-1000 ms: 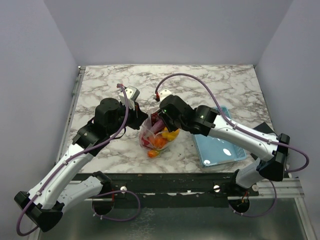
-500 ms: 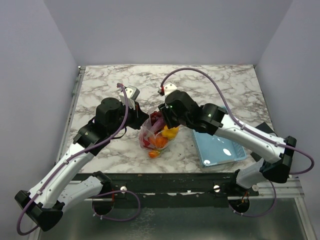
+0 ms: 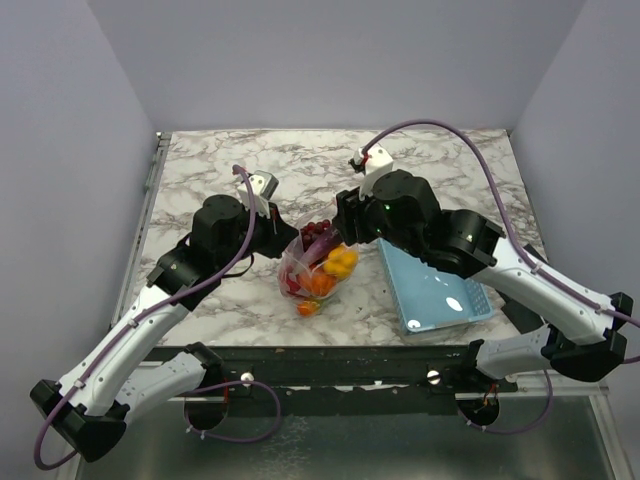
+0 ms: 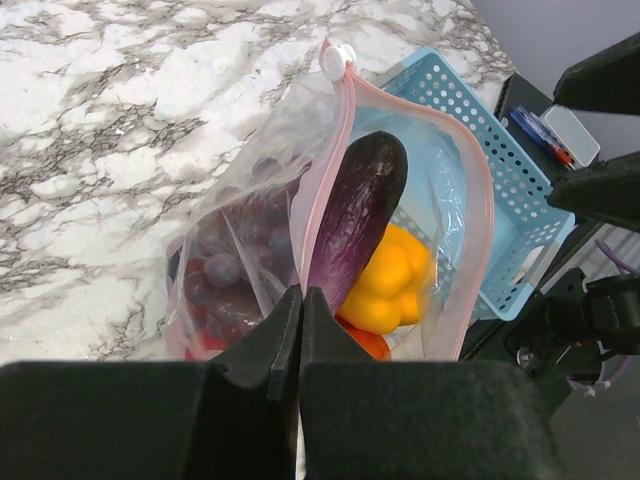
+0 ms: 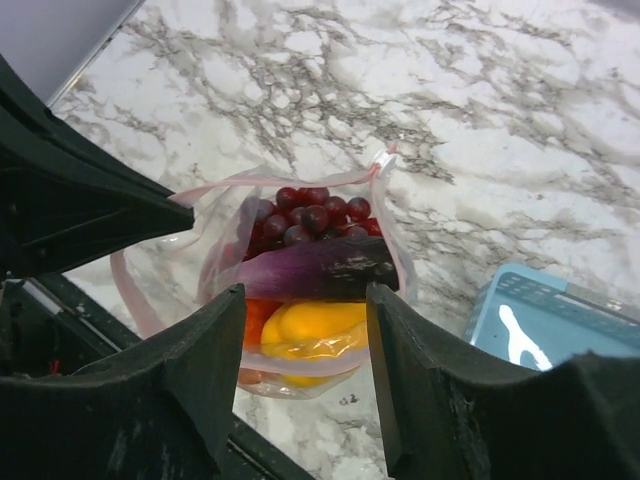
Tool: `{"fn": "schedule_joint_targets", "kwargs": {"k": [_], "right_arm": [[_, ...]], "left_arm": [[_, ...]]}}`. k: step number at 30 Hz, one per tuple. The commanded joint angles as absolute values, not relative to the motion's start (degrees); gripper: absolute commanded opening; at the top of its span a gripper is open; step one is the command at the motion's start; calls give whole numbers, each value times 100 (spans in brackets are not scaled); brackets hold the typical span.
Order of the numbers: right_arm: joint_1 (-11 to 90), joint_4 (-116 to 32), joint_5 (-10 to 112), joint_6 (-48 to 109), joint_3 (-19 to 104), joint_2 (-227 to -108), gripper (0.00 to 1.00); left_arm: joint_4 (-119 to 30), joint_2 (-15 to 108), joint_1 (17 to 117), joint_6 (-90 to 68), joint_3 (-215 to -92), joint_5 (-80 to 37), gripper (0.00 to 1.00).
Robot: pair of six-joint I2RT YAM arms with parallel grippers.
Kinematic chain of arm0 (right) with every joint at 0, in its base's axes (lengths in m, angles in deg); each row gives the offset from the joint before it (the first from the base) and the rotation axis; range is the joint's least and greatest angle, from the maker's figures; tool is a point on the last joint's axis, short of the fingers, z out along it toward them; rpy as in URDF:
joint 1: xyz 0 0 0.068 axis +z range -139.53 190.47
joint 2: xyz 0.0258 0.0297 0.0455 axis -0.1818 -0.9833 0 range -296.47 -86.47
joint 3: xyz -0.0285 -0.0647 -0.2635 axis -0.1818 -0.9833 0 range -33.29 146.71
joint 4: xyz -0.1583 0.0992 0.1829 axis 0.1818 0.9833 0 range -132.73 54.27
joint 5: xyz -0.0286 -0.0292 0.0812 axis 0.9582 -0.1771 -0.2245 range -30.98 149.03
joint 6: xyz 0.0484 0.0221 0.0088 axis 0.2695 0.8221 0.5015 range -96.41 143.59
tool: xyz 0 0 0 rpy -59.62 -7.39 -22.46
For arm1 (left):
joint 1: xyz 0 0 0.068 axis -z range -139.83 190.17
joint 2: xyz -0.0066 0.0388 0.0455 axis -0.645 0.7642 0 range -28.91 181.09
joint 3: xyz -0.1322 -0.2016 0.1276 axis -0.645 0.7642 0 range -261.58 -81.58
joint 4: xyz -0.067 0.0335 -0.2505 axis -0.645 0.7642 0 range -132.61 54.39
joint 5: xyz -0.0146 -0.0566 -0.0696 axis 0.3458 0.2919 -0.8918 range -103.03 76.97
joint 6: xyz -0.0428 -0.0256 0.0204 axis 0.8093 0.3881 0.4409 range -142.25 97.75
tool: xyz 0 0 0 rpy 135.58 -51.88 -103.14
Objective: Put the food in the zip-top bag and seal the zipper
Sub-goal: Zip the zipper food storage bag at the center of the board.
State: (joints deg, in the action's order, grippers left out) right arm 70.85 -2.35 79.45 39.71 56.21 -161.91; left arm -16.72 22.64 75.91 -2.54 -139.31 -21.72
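Note:
The clear zip-top bag [image 3: 312,272] stands open near the table's front edge and holds the food: dark red grapes [image 5: 305,215], a purple eggplant [image 5: 320,268] lying across the mouth, a yellow pepper [image 4: 395,290] and orange and red pieces. The pink zipper [image 4: 338,150] runs round the open mouth, with its white slider [image 4: 333,62] at the far end. My left gripper [image 4: 301,295] is shut on the near end of the bag's mouth edge and holds it up. My right gripper [image 5: 305,292] is open and empty, hovering above the bag.
A light-blue plastic basket [image 3: 440,295] lies to the right of the bag, under my right arm; it also shows in the left wrist view [image 4: 500,160]. A dark object [image 3: 530,260] lies past the basket at the table's right edge.
My right gripper has risen out of the bag's mouth, open and empty. The eggplant now lies in the bag. The left arm has not moved.

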Motion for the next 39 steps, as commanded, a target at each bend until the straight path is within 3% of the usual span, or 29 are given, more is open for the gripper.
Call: {"fn": "schedule_joint_targets", "kwargs": {"k": [1, 15, 22, 30, 39], "right_arm": [[7094, 147, 8689, 3319, 5881, -16293, 59], [7094, 60, 8902, 1620, 5612, -15948, 62], [7094, 202, 7655, 675, 5059, -15224, 61], [7094, 164, 5431, -559, 3988, -14052, 61], [7094, 25, 4767, -1459, 3390, -13940, 63]], "left_arm": [[-1665, 2300, 7607, -329, -14162, -2194, 0], [-636, 2792, 7605, -1304, -15369, -2800, 0], [-130, 2961, 7611, -1767, -15697, -3272, 0], [-29, 2634, 7792, -2087, -15379, -3836, 0], [182, 2486, 8298, -2189, -15275, -4028, 0]]}}
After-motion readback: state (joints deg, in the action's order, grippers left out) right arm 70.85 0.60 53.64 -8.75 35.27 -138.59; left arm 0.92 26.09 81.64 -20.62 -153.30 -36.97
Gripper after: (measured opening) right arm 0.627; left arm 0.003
